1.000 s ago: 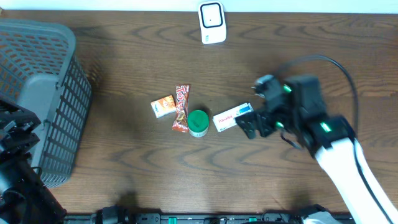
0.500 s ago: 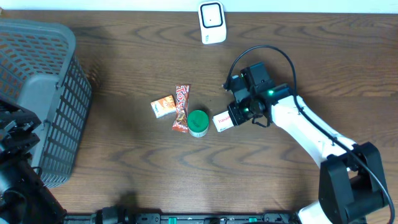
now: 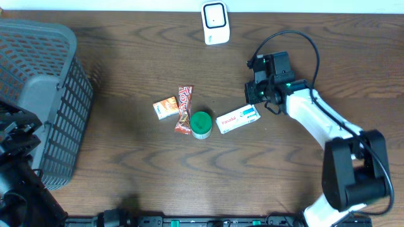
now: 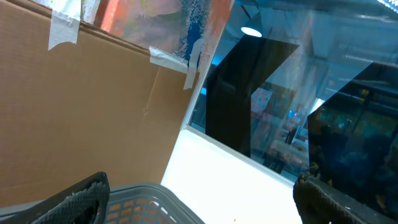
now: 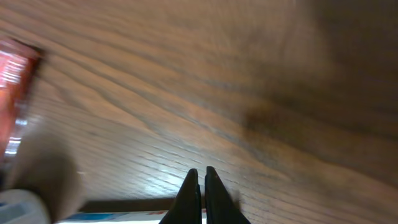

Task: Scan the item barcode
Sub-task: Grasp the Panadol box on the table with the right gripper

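Observation:
The item, a white and blue box, lies flat on the wood table just right of centre. The white barcode scanner stands at the far edge. My right gripper hovers just above and behind the box's right end, its fingers pressed together and holding nothing. In the right wrist view the shut gripper points over bare wood, with the box's edge at the bottom of the frame. My left gripper is open over the basket rim, far from the box.
A green round can, a red candy bar and a small orange box lie in a row left of the white box. A grey mesh basket fills the left side. The left arm stands beside it.
The right gripper went from open at the box's right end to shut, passed over the box, then pulled back up and right. The box stays on the table. The left arm has not moved.

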